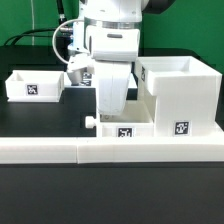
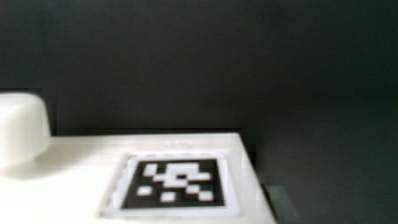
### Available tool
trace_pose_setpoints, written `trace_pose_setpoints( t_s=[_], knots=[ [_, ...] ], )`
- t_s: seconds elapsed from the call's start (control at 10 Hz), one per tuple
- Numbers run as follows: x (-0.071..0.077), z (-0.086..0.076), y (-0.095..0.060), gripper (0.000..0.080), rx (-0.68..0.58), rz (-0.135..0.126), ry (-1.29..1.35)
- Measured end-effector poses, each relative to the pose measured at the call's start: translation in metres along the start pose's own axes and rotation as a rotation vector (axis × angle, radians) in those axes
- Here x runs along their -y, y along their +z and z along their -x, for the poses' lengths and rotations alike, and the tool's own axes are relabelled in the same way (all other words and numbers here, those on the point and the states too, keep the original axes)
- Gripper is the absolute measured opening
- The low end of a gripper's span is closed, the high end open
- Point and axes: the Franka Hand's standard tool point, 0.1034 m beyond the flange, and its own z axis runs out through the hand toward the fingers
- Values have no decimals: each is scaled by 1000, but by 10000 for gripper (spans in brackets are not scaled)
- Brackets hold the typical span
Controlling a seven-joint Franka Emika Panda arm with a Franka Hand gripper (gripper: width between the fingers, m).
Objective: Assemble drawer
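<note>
The large white housing (image 1: 180, 95) stands at the exterior view's right, with a tag low on its front. One small tray (image 1: 128, 130) with a round knob (image 1: 90, 121) lies against the housing's left side, just behind the bar. My gripper (image 1: 110, 110) hangs straight down over this tray's knob end; its fingertips are hidden. In the wrist view the tray's white face (image 2: 107, 150), its tag (image 2: 178, 182) and the knob (image 2: 18, 130) fill the picture's lower left very close up, and no fingers show. The second tray (image 1: 35, 85) sits apart at the left.
The long low white L-shaped bar (image 1: 100, 152) runs along the front of the black table, right before the tray and the housing. Cables hang behind the arm at the back.
</note>
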Motion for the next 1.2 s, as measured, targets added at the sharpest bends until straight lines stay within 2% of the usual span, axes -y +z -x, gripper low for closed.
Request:
trace_pose_setpoints(
  t_s=[0.3,0.7,0.9,1.1,1.2],
  knots=[
    [1,6,1,42,1,7,-10],
    [1,7,1,42,1,8,-3],
    [-1,6,1,42,-7,52,-1],
    [-1,6,2,42,-5,48,-6],
    [-1,5,1,42,5,35,-34]
  ],
)
